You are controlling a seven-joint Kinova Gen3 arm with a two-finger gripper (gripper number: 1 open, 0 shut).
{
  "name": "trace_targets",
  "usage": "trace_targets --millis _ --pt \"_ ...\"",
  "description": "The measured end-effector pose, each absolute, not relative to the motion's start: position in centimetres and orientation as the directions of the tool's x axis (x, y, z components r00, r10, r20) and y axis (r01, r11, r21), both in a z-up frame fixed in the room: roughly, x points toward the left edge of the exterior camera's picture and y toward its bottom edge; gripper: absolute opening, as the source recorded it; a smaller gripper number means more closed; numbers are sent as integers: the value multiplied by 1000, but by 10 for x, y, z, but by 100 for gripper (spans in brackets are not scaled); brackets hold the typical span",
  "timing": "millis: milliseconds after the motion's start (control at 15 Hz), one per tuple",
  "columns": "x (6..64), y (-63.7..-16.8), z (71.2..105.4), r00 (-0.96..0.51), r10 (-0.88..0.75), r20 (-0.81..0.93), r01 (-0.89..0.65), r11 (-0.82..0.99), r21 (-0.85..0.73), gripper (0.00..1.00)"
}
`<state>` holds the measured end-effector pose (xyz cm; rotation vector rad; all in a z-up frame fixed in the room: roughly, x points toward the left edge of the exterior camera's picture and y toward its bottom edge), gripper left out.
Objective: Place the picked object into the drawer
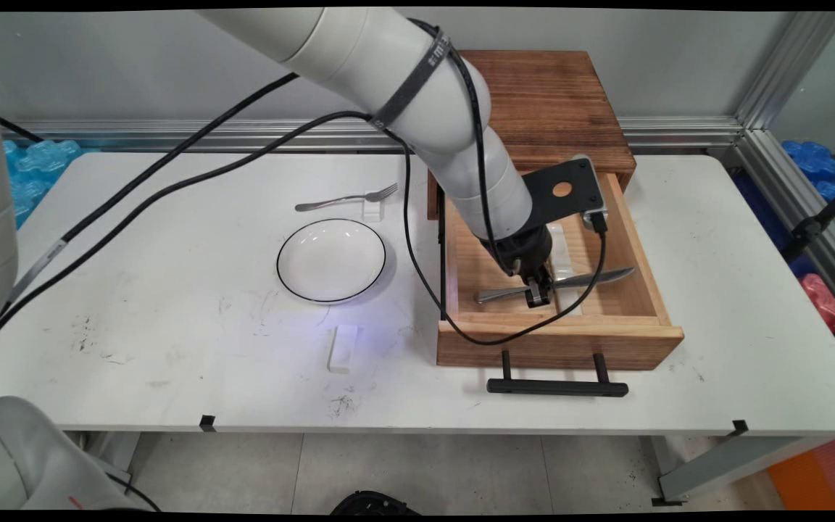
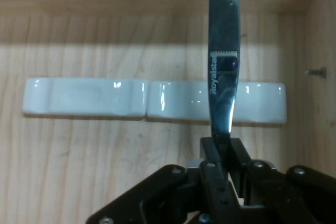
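Wood: the open drawer [image 1: 609,330] sits right of centre in the main view, pulled out of its cabinet [image 1: 548,101].
Gripper: the gripper [image 1: 536,293] is down inside the drawer, its fingers clamped together on the knife [image 1: 591,278] near the middle of it.
Knife: it lies about level across the drawer; in the hand view the blade [image 2: 223,51] passes over the right one of two white rests [image 2: 84,97] on the drawer floor.
Risk: the grip looks narrow on smooth metal, so the knife may turn or slip; its long ends could strike the drawer walls if it swings.
Cable: a black cable [image 1: 417,254] hangs over the drawer's left wall.
Bench: a white plate [image 1: 330,259], a fork [image 1: 345,198] on a small rest, and a white block [image 1: 341,348] lie at centre-left, well apart from the drawer.
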<state>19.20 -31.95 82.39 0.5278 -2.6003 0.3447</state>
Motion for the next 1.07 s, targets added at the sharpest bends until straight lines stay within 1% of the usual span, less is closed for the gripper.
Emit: trace_targets --millis 1067 --pt "194 -324 811 -810 -306 500 -421 897 -133 0"
